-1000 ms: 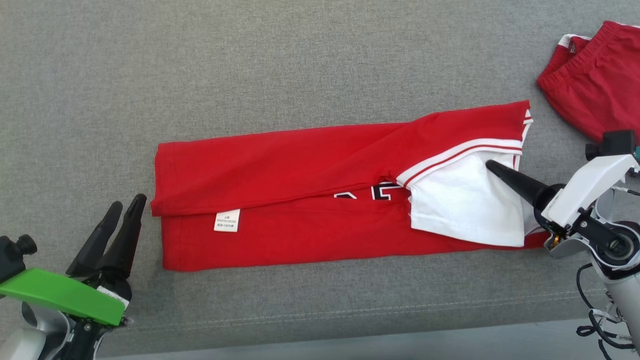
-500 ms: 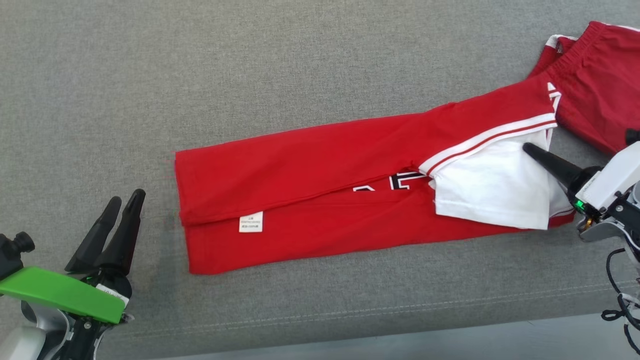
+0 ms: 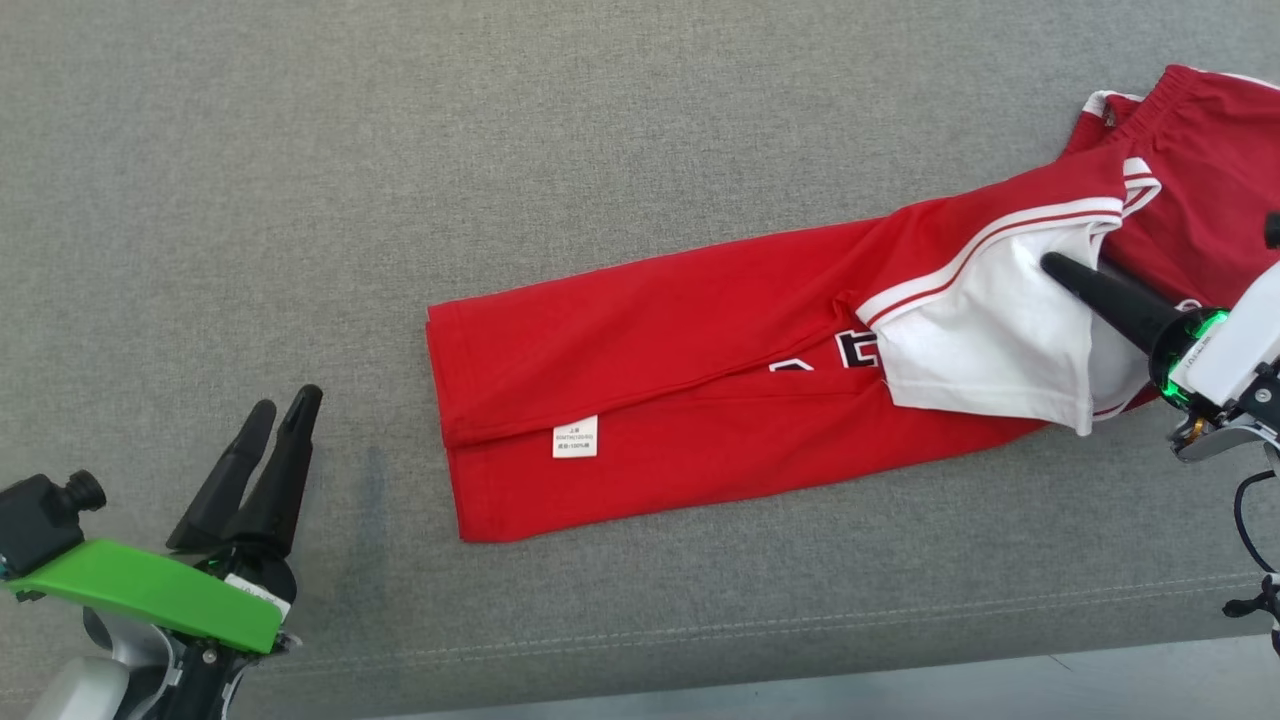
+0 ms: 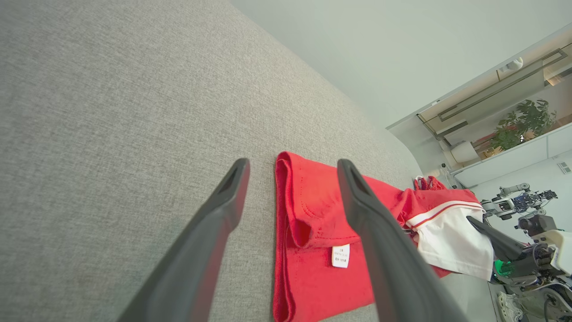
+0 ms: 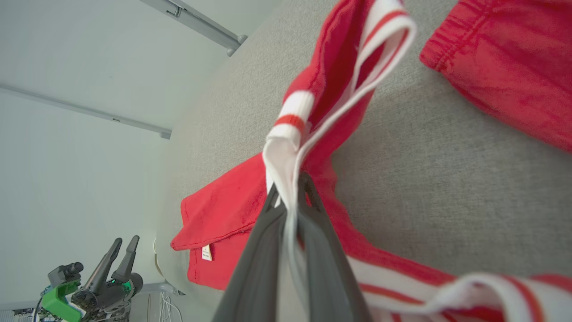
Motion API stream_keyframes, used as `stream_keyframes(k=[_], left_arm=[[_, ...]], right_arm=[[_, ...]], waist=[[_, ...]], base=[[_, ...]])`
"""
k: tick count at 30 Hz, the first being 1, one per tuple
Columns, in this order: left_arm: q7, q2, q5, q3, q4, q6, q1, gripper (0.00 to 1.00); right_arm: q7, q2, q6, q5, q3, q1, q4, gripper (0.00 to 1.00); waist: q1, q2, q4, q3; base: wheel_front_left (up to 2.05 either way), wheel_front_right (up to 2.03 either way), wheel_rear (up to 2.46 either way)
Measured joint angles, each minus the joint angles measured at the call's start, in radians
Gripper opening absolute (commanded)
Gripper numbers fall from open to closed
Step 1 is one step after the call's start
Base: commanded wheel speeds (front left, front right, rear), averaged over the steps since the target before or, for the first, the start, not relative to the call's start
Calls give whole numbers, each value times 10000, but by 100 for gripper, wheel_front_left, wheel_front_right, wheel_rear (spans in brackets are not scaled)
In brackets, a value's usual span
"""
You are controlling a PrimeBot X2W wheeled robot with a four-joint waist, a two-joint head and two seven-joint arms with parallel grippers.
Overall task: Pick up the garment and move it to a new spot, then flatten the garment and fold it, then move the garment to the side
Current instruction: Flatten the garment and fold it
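Garment [image 3: 700, 380] sleeve pinched in right claw [image 3: 1050, 265].

The shirt [image 3: 680, 370] is bright red, plain over most of its cloth. Its sleeve [image 3: 980, 345] is white, and the band [image 3: 1000, 235] beside it is white with one thin red stripe. The letters [image 3: 855, 352] on the front are black with white edges. A small white label [image 3: 575, 438] carries fine dark print. The shorts [image 3: 1210, 190] are a deeper red with a little white trim. The cushion [image 3: 400, 150] under them is grey, finely woven. The left gripper [image 3: 288, 400] is black with a green cover [image 3: 150, 595]; the right gripper [image 3: 1050, 263] is black too, with a green light [image 3: 1190, 345] and a white shell [image 3: 1245, 335].
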Motion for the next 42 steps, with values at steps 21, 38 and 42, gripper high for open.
stream_keyframes(k=[21, 38, 42], left_arm=[[115, -1722, 38, -1632, 667, -414, -1271, 100], [-157, -2522, 59, -2017, 1881, -546, -1580, 100], [-188, -2502, 59, -2010, 1962, -583, -1580, 100]], right_arm=[[2215, -487, -1661, -1561, 2094, -904, -2261, 0], [2426, 1317, -1689, -2669, 2984, -1340, -1455, 0], [2416, 1668, -1689, -2861, 2882, -1340, -1011, 0]], waist=[[0, 0, 1811, -44], [0, 0, 3866, -247], [0, 0, 3983, -388]], base=[[0, 0, 0], [0, 0, 0], [0, 0, 0]])
